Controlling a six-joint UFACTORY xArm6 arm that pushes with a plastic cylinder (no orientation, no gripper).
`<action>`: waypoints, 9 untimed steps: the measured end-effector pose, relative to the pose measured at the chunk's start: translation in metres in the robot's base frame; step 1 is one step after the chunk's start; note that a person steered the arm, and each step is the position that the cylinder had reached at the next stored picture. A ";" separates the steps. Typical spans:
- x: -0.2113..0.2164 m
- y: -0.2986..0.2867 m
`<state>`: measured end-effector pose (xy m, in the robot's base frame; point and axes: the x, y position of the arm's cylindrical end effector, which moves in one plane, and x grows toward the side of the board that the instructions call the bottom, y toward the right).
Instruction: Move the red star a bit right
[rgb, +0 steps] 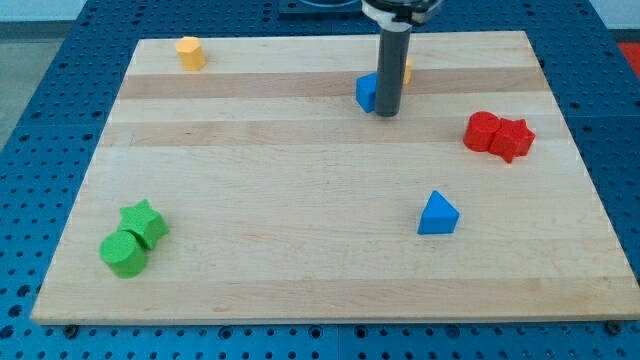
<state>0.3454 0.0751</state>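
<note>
The red star (514, 139) lies near the board's right edge, touching a red round block (483, 131) on its left. My tip (388, 113) stands at the view's top centre, well to the left of the red star. It is against the right side of a blue block (367, 92), partly hidden by the rod. A yellow block (406, 69) peeks out behind the rod.
A blue triangle (438, 214) lies below and left of the red pair. A yellow block (191, 52) sits at the top left. A green star (145, 222) and a green round block (124, 253) touch at the bottom left. The wooden board (300, 150) ends close beside the red star.
</note>
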 end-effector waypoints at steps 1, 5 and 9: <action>-0.019 0.000; -0.068 -0.068; -0.023 -0.078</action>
<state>0.3229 -0.0032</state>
